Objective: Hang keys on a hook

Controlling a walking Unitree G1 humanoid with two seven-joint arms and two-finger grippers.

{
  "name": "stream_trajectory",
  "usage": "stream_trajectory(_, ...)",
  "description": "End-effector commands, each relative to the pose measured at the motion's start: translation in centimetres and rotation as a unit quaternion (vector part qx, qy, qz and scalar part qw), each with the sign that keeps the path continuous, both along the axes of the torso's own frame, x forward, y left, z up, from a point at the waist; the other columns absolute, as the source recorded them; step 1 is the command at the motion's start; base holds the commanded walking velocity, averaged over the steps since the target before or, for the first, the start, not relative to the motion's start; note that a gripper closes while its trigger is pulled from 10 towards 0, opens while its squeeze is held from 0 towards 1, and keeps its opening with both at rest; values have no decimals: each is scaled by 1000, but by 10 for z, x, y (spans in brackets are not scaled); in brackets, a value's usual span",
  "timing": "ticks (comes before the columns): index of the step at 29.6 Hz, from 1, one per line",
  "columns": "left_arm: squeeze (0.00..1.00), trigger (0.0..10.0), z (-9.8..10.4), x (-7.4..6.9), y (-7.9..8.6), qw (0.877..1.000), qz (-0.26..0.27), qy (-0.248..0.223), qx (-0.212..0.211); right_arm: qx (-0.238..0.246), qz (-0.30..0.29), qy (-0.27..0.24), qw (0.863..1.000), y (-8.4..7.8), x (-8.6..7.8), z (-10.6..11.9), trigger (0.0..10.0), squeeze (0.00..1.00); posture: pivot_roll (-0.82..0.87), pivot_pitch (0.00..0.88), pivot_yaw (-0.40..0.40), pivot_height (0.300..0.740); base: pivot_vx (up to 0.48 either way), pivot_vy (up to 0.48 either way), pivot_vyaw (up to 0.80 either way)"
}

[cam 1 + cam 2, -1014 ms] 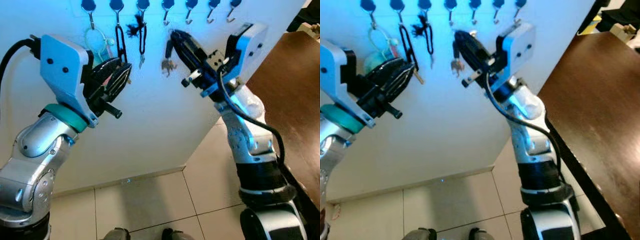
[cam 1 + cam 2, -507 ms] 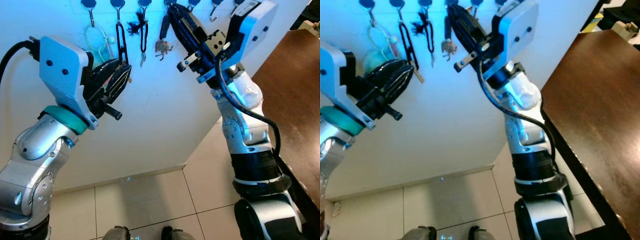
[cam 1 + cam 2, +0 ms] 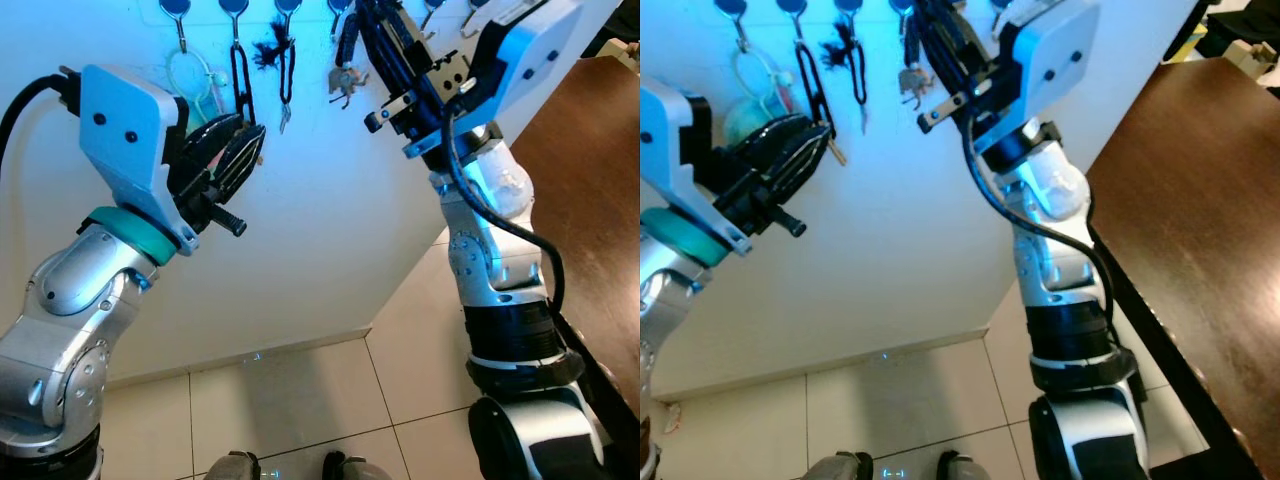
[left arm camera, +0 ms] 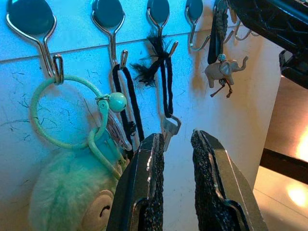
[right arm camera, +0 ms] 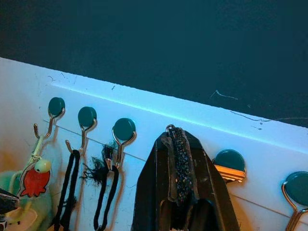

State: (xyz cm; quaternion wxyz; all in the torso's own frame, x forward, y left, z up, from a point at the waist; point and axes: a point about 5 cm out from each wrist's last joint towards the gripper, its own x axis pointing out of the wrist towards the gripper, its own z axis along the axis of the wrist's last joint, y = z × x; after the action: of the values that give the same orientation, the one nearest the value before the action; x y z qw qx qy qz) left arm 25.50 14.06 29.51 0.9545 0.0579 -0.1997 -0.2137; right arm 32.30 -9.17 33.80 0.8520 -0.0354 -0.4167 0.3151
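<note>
The left end effector (image 3: 235,160) hovered just below the wall's row of hooks, its fingers (image 4: 151,192) narrowly parted and holding nothing, near the green ring keychain (image 4: 67,115) and the black loop (image 4: 126,103). Further right, the keys (image 3: 345,75), with their small elephant charm (image 4: 222,71), hung up at a hook (image 3: 337,10), their strap pinched in the closed right end effector (image 3: 375,25). To hang them well, I judged the strap's loop should be lifted over the hook's tip, then lowered until it seated, before the fingers released
</note>
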Motion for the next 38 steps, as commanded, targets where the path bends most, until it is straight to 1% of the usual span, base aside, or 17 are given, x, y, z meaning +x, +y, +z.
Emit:
stream_trajectory(1, 0, 10000, -2, -2, -3, 1000, -5, 6, 4, 3, 2, -7, 1000, 1, 0, 2, 10000, 0, 132, 115, 15, 740, 0, 0, 0)
stream_trajectory(9, 0, 10000, -2, -1, -1, 1000, -2, 7, 3, 3, -1, 19, 1000, 1, 6, -6, 10000, 0, 130, 121, 16, 740, 0, 0, 0)
stream_trajectory(11, 0, 10000, -2, -1, -1, 1000, -2, 7, 3, 3, -1, 19, 1000, 1, 6, -6, 10000, 0, 130, 121, 16, 740, 0, 0, 0)
stream_trajectory(13, 0, 10000, -3, 0, -2, 1000, -1, 9, 2, -6, -5, 32, 999, 3, 9, -12, 10000, 0, 132, 127, 16, 740, 0, 0, 0)
stream_trajectory(19, 0, 10000, -3, 1, -2, 1000, -1, 9, 2, -5, -3, 32, 999, 5, 11, -11, 10000, 0, 132, 127, 15, 740, 0, 0, 0)
stream_trajectory(23, 0, 10000, -3, 1, -3, 1000, -1, 9, 0, -20, -32, 37, 999, 6, 18, -11, 10000, 0, 133, 128, 14, 740, 0, 0, 0)
stream_trajectory(29, 0, 10000, -3, 1, -3, 1000, -1, 10, 0, -25, -29, 42, 998, 6, 17, -14, 10000, 0, 131, 129, 13, 740, 0, 0, 0)
stream_trajectory(32, 0, 10000, -4, 1, -3, 1000, -1, 9, 1, -46, -29, 54, 997, 4, 15, -27, 10000, 0, 131, 134, 12, 740, 0, 0, 0)
stream_trajectory(34, 0, 10000, -4, 1, -3, 1000, -1, 9, 1, -46, -29, 54, 997, 4, 15, -27, 10000, 0, 131, 134, 12, 740, 0, 0, 0)
stream_trajectory(36, 0, 10000, -3, 1, -4, 1000, -2, 9, 0, -55, -28, 62, 996, 2, 13, -35, 10000, 0, 131, 134, 12, 740, 0, 0, 0)
stream_trajectory(37, 0, 10000, -3, 1, -4, 1000, -2, 9, 0, -55, -28, 62, 996, 2, 13, -35, 10000, 0, 131, 134, 12, 740, 0, 0, 0)
stream_trajectory(38, 0, 10000, -3, 1, -4, 1000, -2, 9, 0, -58, -22, 65, 996, 0, 10, -39, 10000, 0, 129, 135, 14, 740, 0, 0, 0)
